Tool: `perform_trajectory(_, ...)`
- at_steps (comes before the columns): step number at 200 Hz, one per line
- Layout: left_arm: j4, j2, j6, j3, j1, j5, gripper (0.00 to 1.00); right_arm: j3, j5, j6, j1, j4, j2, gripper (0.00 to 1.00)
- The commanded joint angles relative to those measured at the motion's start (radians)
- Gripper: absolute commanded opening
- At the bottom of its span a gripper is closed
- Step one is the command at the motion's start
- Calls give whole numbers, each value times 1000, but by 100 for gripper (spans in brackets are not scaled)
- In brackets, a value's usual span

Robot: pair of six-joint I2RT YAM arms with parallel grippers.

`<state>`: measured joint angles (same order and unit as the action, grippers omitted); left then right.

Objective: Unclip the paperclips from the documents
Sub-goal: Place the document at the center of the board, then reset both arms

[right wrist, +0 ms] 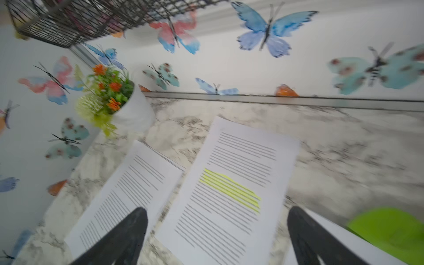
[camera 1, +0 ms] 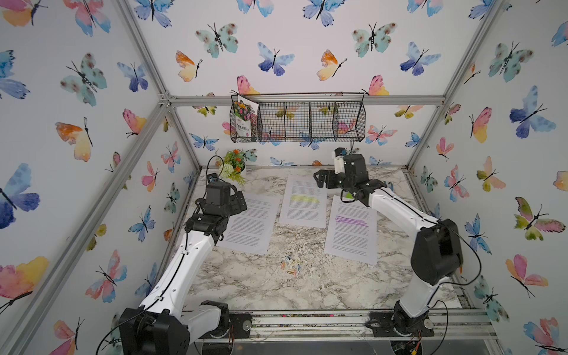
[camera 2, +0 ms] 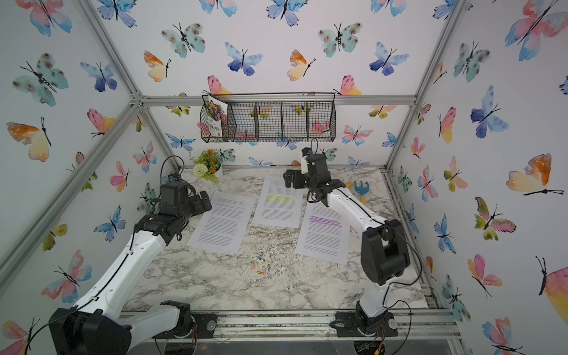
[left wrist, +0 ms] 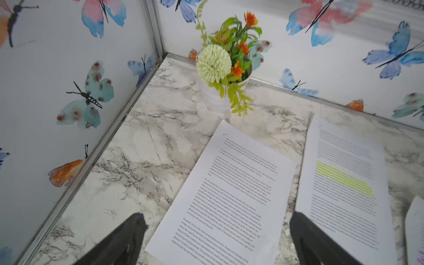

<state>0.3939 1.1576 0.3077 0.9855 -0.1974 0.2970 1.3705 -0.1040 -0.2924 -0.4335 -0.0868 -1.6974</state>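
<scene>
Three documents lie side by side on the marble table. The unhighlighted one (camera 1: 250, 222) (left wrist: 229, 195) is on the left, the yellow-highlighted one (camera 1: 304, 201) (right wrist: 229, 188) in the middle, and the purple-highlighted one (camera 1: 352, 229) on the right. Several loose coloured paperclips (camera 1: 290, 266) (camera 2: 261, 267) lie in a small heap in front of the sheets. My left gripper (camera 1: 241, 204) (left wrist: 215, 220) hangs open and empty above the unhighlighted sheet's far left corner. My right gripper (camera 1: 319, 179) (right wrist: 216, 211) is open and empty above the top of the yellow-highlighted sheet.
A white pot of artificial flowers (camera 1: 235, 167) (left wrist: 218, 91) stands at the back left corner. A wire basket (camera 1: 298, 121) holding a flower seed packet (camera 1: 244, 118) hangs on the back wall. A blue toy rake (camera 2: 361, 189) lies at the back right.
</scene>
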Motion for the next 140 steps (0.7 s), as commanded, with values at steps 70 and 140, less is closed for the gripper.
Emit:
perform_trajectory(70,-1174,231,-361,-619,64,-178,99,-784,106,263,351,587,277,98)
perform_trajectory(140,-1442,244,-314,-770,185,-305,99,-1131,39,299,394,1332,102,98)
